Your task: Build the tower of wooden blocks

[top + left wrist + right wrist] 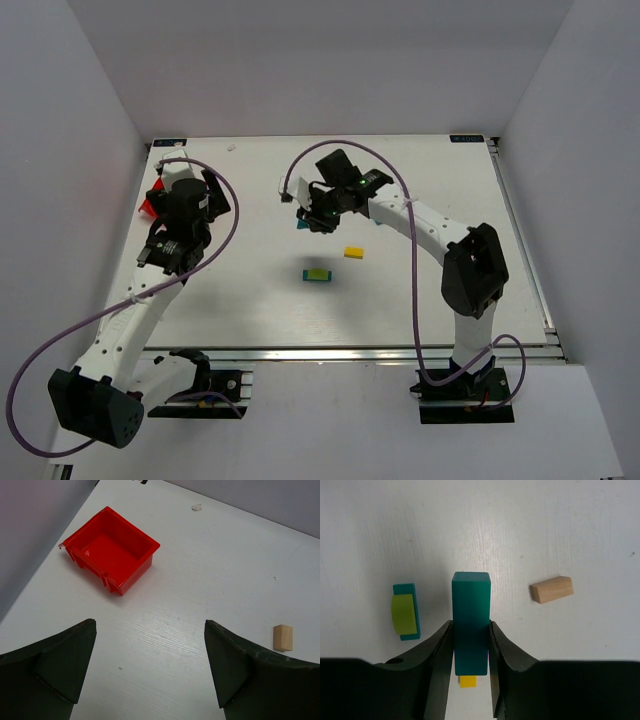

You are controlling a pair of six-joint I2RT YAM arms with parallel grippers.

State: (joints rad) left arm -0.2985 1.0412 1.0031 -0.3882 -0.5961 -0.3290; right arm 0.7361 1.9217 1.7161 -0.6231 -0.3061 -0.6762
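My right gripper [470,623] is shut on a long teal block [470,595], held above the table. Left of it lies a teal base block with a yellow-green piece on top [405,612], the small stack near the table's middle [317,273]. A tan block [551,589] lies to the right, and a yellow block [468,681] shows under the held block. In the top view the right gripper [312,222] hangs behind the stack, with the yellow block [353,252] beside it. My left gripper [150,625] stands wide open over bare table with nothing between its fingers.
A red plastic bin [112,550] sits at the far left of the table, partly hidden by the left arm in the top view [148,207]. The tan block [283,637] also shows right of the left gripper. White walls close in the table.
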